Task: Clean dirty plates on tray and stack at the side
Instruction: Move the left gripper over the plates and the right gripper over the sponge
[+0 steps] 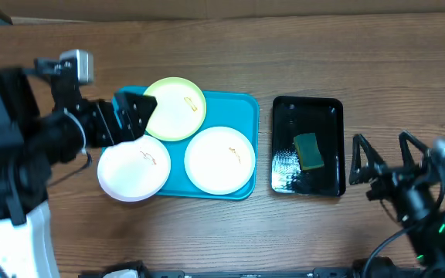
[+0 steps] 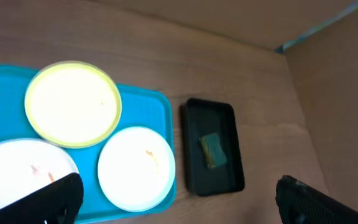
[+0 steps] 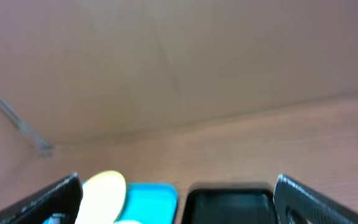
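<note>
I saw both pairs of jaws spread fully wide and holding nothing. The left jaws hovered over the left end of the large turquoise rectangular plastic tray [image 1: 242, 108], just beside the pale yellow-green round plate [image 1: 176, 108]. The right jaws hung above bare wooden worktop [image 1: 230, 239], to the right of the smaller glossy black tray [image 1: 288, 116]. All three plates sat on the turquoise tray with small orange-brown marks on them, none yet stacked at the side. My main worry was the left white round plate [image 1: 134, 168]: it overhung the tray's left rim, so I judged that a downward scrub or a clumsy pinch could tip it or skid it onto the worktop. The plates were also crowded edge to edge, and I could not tell whether any overlapped, so lifting one might drag the right white round plate [image 1: 219, 160]. The green rectangular sponge [image 1: 308, 150] lay in the black tray near the right jaws, with only that tray's raised rim in the way.
</note>
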Controlling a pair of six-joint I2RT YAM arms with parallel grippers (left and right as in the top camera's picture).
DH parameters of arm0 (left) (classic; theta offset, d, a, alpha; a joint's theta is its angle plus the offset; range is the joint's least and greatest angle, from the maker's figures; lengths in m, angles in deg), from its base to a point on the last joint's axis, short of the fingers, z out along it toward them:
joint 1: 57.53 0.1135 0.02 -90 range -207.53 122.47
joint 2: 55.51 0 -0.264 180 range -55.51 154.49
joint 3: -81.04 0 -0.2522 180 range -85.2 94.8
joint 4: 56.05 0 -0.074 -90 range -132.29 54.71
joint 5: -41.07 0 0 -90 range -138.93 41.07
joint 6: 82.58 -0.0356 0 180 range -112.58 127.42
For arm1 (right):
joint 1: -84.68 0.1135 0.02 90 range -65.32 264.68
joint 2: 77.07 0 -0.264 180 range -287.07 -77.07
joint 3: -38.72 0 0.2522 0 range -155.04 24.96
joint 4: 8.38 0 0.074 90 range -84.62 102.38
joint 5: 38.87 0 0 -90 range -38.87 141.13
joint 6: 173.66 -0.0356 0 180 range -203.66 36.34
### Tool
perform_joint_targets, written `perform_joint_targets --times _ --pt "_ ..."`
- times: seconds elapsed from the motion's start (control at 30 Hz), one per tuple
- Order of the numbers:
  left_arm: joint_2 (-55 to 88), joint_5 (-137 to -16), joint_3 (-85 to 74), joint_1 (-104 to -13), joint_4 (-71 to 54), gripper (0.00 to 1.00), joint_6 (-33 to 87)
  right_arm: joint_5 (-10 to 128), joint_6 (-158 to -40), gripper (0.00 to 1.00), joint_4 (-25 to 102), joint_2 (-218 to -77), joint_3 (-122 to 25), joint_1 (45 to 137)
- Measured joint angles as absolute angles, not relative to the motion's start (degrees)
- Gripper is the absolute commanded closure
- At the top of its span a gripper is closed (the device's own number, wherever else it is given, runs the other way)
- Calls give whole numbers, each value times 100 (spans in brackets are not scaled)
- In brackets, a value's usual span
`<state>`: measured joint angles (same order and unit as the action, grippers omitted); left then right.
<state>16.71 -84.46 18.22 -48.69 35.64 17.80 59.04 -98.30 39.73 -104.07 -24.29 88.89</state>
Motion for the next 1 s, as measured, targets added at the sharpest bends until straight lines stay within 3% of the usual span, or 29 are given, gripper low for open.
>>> perform_joint_targets --times 0.03,0.1,0.23,0.27,0.3,0.37,0.53,0.6,0.63,0.7,0.93,1.0 --pt "1792 -8459 1901 -4869 3688 1 1780 6067 -9771 0 4611 -10853 -3039 8889" --pt "1960 -8477 1953 -4869 3962 25 1780 6323 -9646 0 5887 -11791 -4241 8891" --pt "2163 -8483 1958 -4867 4543 60 1471 6590 -9541 0 7918 -13332 -5992 8891" --pt "2189 -8485 1951 -4876 4683 73 1340 6620 -9519 0 8292 -13642 -6291 8889" --pt "2203 -8490 1940 -4893 4823 80 1192 6655 -9506 0 8635 -14011 -6615 8891" --pt "2203 -8496 1892 -4967 5096 83 890 6723 -9489 1 8989 -14484 -6899 8889" --pt "2178 -8265 1400 -5398 5199 80 582 6782 -9430 16 9286 -15106 -6823 8891" --pt "2178 -8053 1040 -5608 5050 68 577 6789 -9430 16 9284 -15196 -6689 8891" --pt "2178 -7915 747 -5756 4869 53 658 6789 -9432 11 9279 -15207 -6558 8889" --pt "2185 -7814 454 -5898 4654 36 713 6767 -9438 6 9284 -15200 -6399 8891" --pt "2187 -7594 -783 -6438 3551 29 1122 6365 -9712 6 8779 -15192 -5413 8891" --pt "2187 -7484 -1000 -6545 3343 29 1303 6269 -9786 11 8431 -15192 -5004 8891"
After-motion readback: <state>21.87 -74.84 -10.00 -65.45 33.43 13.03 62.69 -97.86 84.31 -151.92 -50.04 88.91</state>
